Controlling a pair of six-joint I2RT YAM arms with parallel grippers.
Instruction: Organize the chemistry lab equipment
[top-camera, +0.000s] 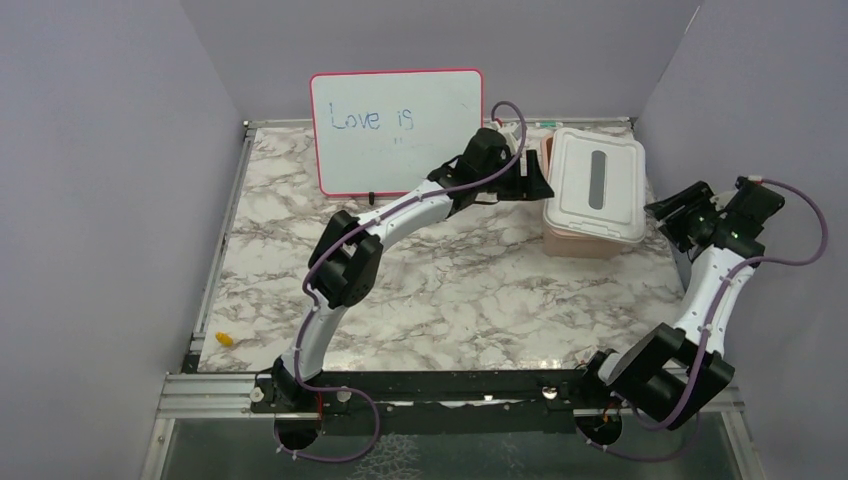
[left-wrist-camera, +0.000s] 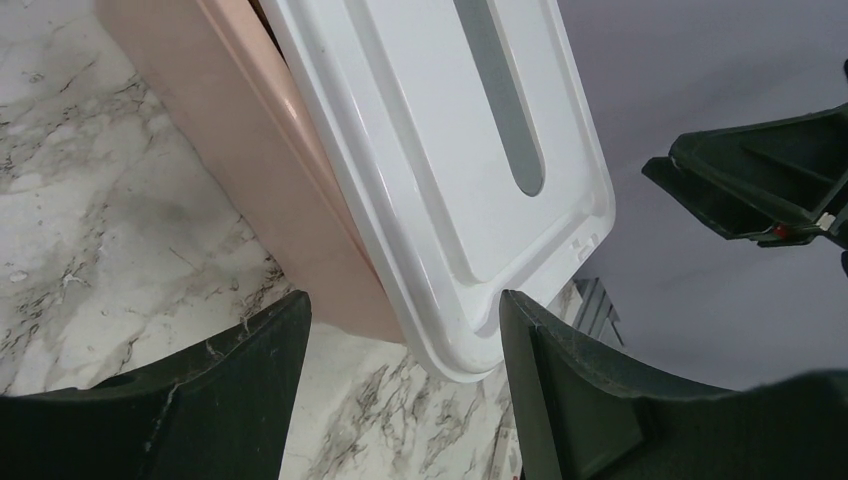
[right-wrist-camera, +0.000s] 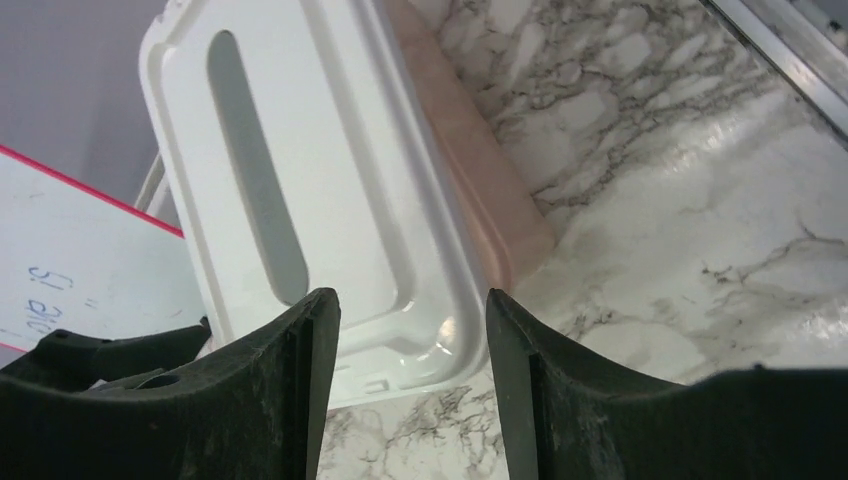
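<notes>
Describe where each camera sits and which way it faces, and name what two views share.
Top external: above, behind the bases, looking down at the table; left arm, right arm show.
Left wrist: on the left gripper, facing the white lid; own fingers show.
Right wrist: on the right gripper, facing the lid from opposite; own fingers show.
Shared: the lid on the pink box.

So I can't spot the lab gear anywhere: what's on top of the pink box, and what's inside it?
A white rectangular lid sits on the pink box. It covers the opening, so whatever is inside cannot be seen.
</notes>
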